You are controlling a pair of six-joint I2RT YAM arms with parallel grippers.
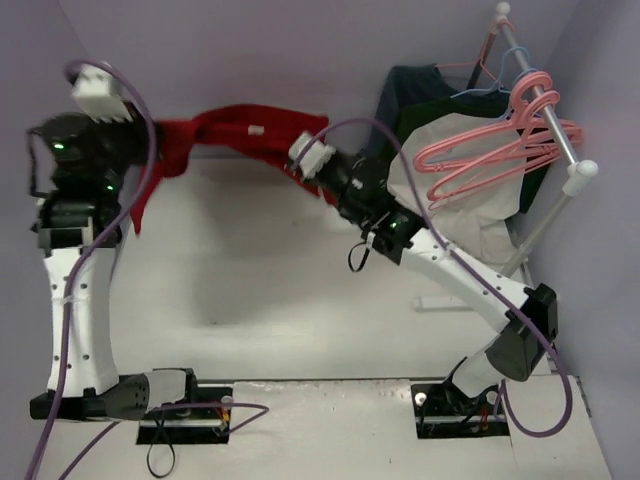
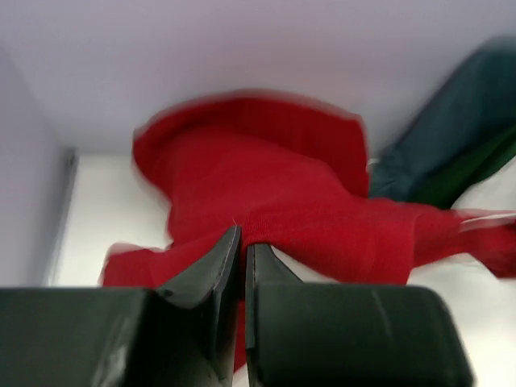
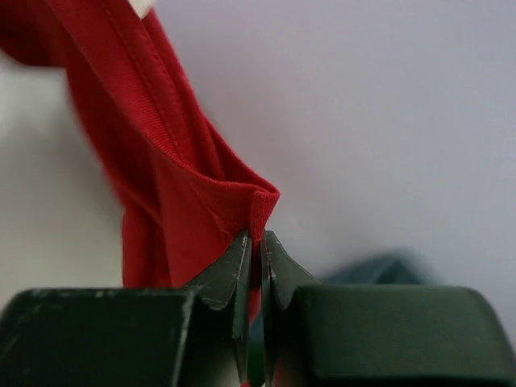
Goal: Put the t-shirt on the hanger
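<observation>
The deep-red t-shirt (image 1: 235, 135) hangs stretched in the air between my two grippers, and its white neck label (image 1: 256, 130) faces up. My left gripper (image 1: 152, 150) is shut on the shirt's left end, with a flap drooping below it. In the left wrist view the fingers (image 2: 243, 242) pinch red cloth (image 2: 266, 193). My right gripper (image 1: 305, 172) is shut on the shirt's right end. The right wrist view shows a ribbed hem of the t-shirt (image 3: 161, 177) clamped between its jaws (image 3: 258, 238). Several salmon-pink hangers (image 1: 490, 150) hang on the rack at the right, apart from both grippers.
A white rail (image 1: 545, 105) on a stand at the far right carries the pink hangers, a thin blue hanger (image 1: 520, 85), a dark blue-grey garment (image 1: 420, 95) and a cream-and-dark-green garment (image 1: 470, 205). Purple cables loop over both arms. Walls close in the back and sides.
</observation>
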